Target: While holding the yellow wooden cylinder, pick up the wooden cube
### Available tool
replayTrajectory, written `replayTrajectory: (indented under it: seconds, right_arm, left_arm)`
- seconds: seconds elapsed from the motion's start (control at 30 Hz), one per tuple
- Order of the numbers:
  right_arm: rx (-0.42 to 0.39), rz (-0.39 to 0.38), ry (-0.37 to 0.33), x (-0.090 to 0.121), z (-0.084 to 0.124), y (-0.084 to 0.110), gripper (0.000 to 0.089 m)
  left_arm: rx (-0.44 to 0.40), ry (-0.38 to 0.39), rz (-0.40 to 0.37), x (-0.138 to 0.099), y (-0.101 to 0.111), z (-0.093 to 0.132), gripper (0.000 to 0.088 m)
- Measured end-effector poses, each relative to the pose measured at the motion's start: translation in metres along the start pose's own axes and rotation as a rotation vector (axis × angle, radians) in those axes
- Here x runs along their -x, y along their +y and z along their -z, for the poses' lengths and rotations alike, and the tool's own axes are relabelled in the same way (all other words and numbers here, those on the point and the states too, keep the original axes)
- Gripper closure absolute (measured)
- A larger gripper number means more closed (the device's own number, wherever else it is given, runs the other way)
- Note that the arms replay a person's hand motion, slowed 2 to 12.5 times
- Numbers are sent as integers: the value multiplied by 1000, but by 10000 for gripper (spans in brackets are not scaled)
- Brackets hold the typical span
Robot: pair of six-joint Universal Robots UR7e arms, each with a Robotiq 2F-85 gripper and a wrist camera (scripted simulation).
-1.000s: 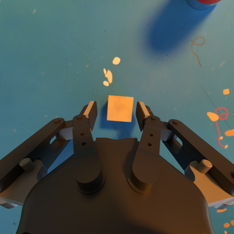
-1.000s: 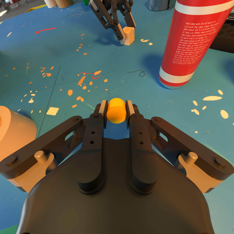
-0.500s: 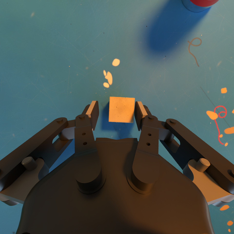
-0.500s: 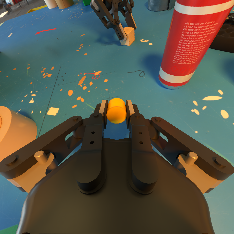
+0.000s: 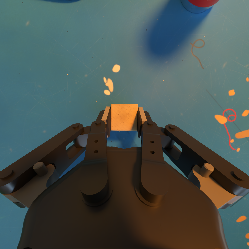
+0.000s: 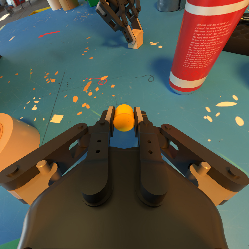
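The wooden cube (image 5: 124,117) sits between the pads of my left gripper (image 5: 124,119), which is shut on it, both pads flat against its sides. In the right wrist view the same cube (image 6: 137,40) rests on the blue table with the left gripper (image 6: 133,37) clamped around it at the far middle. My right gripper (image 6: 124,118) is shut on the yellow wooden cylinder (image 6: 124,117) and holds it above the table.
A tall red and white can (image 6: 202,47) stands at the right, its base also in the left wrist view (image 5: 198,5). A pale orange cylinder (image 6: 16,137) lies at the left. Wooden cylinders (image 6: 63,4) and a grey object (image 6: 168,5) stand at the far edge.
My left gripper has closed its fingers onto the wooden cube, which stood free between open fingers before. The right gripper and cylinder have not moved.
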State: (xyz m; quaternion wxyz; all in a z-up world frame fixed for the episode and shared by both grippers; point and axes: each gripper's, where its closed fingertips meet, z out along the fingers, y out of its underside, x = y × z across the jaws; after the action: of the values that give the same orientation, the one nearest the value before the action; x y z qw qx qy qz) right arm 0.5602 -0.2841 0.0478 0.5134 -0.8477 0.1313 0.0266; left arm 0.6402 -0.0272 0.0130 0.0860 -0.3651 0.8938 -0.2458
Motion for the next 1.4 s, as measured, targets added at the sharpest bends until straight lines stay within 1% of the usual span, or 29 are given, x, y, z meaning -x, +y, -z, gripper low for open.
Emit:
replayTrajectory:
  seconds: [0.7, 1.1, 1.4]
  right_arm:
    - [-1, -3, -1, 0, 0, 0, 644]
    - [2, 1, 1, 0, 0, 0, 644]
    - [6, 1, 2, 0, -1, 1, 644]
  left_arm:
    - [-8, 4, -23, -6, 3, 2, 561]
    - [-3, -25, -42, -5, 7, 7, 561]
    - [-12, -59, -52, -4, 10, 17, 561]
